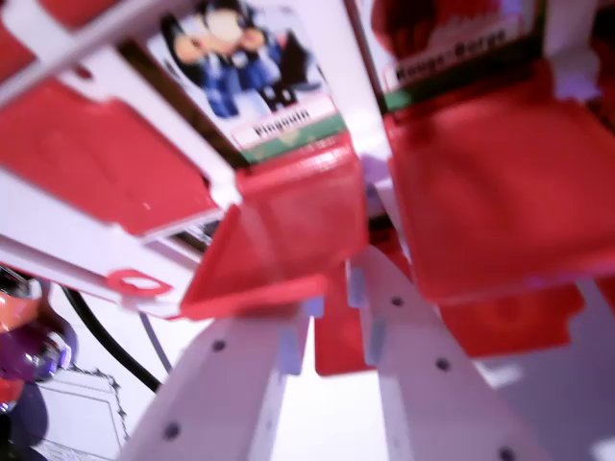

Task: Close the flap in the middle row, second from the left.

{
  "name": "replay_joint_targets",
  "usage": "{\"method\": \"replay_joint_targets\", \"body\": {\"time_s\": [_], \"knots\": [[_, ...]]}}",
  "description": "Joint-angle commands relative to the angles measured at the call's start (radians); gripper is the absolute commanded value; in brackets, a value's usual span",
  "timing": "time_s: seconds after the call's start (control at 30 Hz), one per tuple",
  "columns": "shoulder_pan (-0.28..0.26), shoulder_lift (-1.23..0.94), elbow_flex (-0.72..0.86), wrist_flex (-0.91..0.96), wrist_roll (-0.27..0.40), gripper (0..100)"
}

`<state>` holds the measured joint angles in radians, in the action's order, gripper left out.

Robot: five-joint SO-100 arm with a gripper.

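From my wrist camera I see the gripper [332,317] coming up from the bottom of the picture, two white fingers [231,375] with small dark screws in them. The fingers stand a little apart, with a bright gap between them, so the hand is loose and not squeezing anything. Their tips are right at the lower edge of a red flap [288,226] in the middle of the picture. This flap is tilted, part way between up and down, and its bottom lip sits just over the left fingertip. I cannot tell for sure if the tip is touching it, because the picture is blurry. Just above the flap is a card with a cartoon penguin [231,58] in blue, and a white label that reads "Pingouin". To the wrist view's right is another red flap [500,192], bigger in the picture, and above it a card [452,43] whose label I cannot read well. To the wrist view's left is a third red flap [96,158] lying flat in the white frame [341,58] of the board. At the lower left a black cable [106,346] runs over a white surface, and something orange and purple [29,336] sits at the edge, too blurry to name.
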<state>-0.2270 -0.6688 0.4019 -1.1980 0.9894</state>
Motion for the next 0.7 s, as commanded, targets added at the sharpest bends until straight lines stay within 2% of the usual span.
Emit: {"method": "replay_joint_targets", "body": {"time_s": [0.0, 0.43, 0.67], "knots": [[-0.014, -0.031, -0.107, 0.043, -0.015, 2], [-0.014, 0.002, -0.130, 0.140, -0.100, 2], [-0.003, 0.015, -0.141, 0.192, -0.123, 2]]}}
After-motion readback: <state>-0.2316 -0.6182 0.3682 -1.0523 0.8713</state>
